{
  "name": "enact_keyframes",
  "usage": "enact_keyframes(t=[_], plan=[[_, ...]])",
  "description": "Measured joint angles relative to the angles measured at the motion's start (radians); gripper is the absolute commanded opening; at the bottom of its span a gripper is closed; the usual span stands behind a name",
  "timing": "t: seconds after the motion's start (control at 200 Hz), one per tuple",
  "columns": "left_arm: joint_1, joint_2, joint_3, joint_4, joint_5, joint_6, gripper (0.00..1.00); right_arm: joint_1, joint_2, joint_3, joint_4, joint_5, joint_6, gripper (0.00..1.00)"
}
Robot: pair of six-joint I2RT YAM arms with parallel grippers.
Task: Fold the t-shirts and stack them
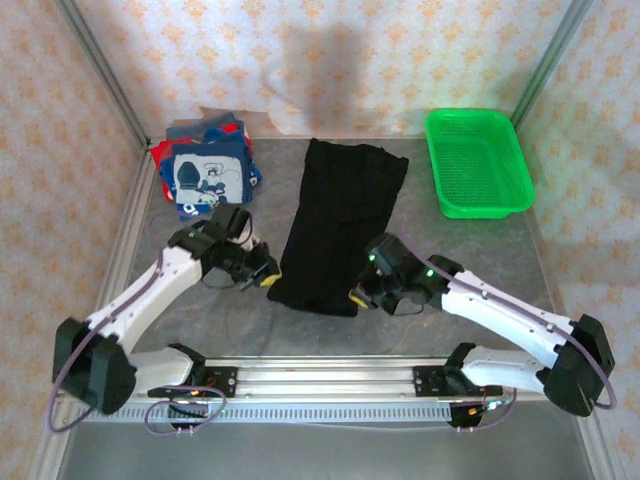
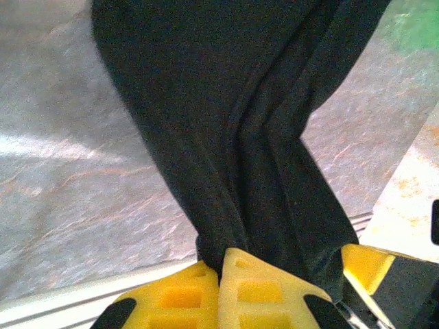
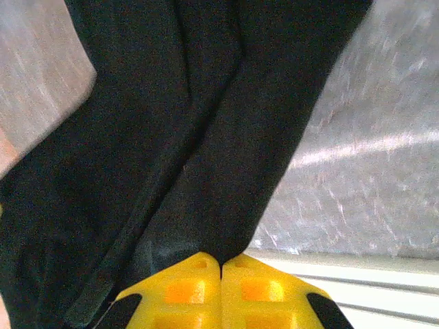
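Black cloth is what I have in hand: the black t-shirt (image 1: 340, 220) lies in the middle of the table (image 1: 480, 250) as a long narrow strip, running from the back towards the arms. Its sides look already turned in, so I judge the lengthwise folds are done.

At its near end I have a corner in each pincer. The left gripper (image 1: 268, 278) is clamped on the near left corner; on the left wrist camera the yellow fingers (image 2: 260, 288) are pressed together, with the dark cloth gathered into creases right at their tips. The right gripper (image 1: 358, 296) is clamped the same way on the near right corner, and its wrist camera shows the shirt bunching down into the closed tips.

At the back left corner sits the stack (image 1: 208, 170). The navy tee with the white cartoon print (image 1: 210, 180) is on top, and red and grey edges peek out beneath it. Those shirts look finished to me. The green basket (image 1: 478, 165) stands well apart at the back right, and I can see nothing in it.

What seems left: carry the near hem over to the far end to halve the black shirt, then move it onto the stack.
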Motion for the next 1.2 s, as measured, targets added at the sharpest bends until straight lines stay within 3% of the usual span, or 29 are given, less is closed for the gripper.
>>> enact_keyframes(t=[0.14, 0.375, 0.565, 0.856, 0.926, 0.971, 1.061, 1.116, 1.201], plan=[[0.023, 0.211, 0.192, 0.021, 0.004, 0.052, 0.04, -0.159, 0.096, 0.087, -0.030, -0.042, -0.114, 0.00], [0.081, 0.529, 0.453, 0.040, 0.006, 0.130, 0.03, -0.345, 0.349, 0.224, -0.050, -0.107, -0.298, 0.00], [0.097, 0.711, 0.592, 0.045, 0.010, 0.175, 0.02, -0.436, 0.510, 0.354, -0.068, -0.142, -0.411, 0.00], [0.133, 0.864, 0.736, 0.045, 0.023, 0.199, 0.02, -0.517, 0.689, 0.525, -0.108, -0.167, -0.505, 0.00], [0.134, 0.889, 0.769, 0.045, 0.025, 0.199, 0.04, -0.528, 0.728, 0.552, -0.113, -0.172, -0.517, 0.04], [0.134, 0.906, 0.787, 0.045, 0.025, 0.199, 0.10, -0.533, 0.756, 0.572, -0.118, -0.178, -0.523, 0.09], [0.134, 0.943, 0.823, 0.048, 0.033, 0.195, 0.34, -0.540, 0.812, 0.606, -0.116, -0.184, -0.526, 0.33], [0.134, 0.961, 0.835, 0.054, 0.039, 0.184, 0.44, -0.544, 0.831, 0.609, -0.099, -0.187, -0.523, 0.38], [0.135, 0.970, 0.854, 0.058, 0.053, 0.175, 0.51, -0.559, 0.835, 0.609, -0.064, -0.187, -0.494, 0.45]])
